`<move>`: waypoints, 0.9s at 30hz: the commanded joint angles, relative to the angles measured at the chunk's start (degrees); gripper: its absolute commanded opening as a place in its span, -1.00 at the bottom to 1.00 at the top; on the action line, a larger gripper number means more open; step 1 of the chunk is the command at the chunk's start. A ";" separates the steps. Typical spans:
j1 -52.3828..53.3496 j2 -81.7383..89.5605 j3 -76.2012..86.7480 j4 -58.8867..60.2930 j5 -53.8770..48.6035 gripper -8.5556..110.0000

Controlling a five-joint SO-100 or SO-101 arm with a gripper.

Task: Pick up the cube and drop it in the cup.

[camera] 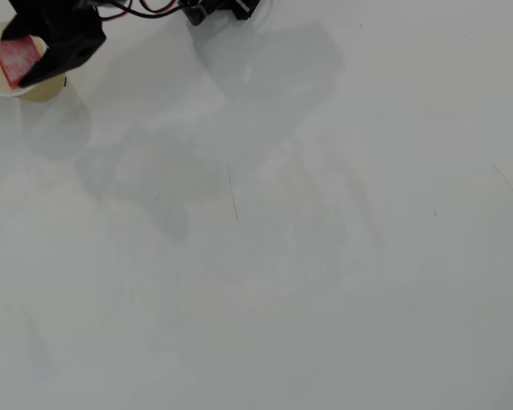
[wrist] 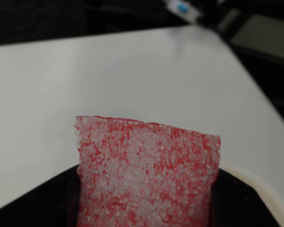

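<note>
In the overhead view my black gripper (camera: 21, 61) is at the top left corner, shut on the red-pink cube (camera: 17, 58). It holds the cube over the mouth of the tan paper cup (camera: 44, 88), whose cream rim shows to the left of the cube. In the wrist view the cube (wrist: 146, 175) fills the lower middle, red with whitish speckles, held between dark fingers (wrist: 33, 208). A piece of the cup's cream rim (wrist: 267, 191) shows at the lower right, to the right of the cube.
The white table (camera: 282, 256) spreads wide to the right and below the cup. The arm's base and wires (camera: 213, 8) sit at the top edge. In the wrist view the table's far edge (wrist: 255, 80) borders a dark floor.
</note>
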 commanded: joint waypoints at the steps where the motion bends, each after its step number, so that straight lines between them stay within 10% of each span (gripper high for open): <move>1: 2.99 -1.05 -10.81 -0.26 -0.53 -0.80; 27: 7.03 -17.31 -20.04 3.78 -0.79 -0.80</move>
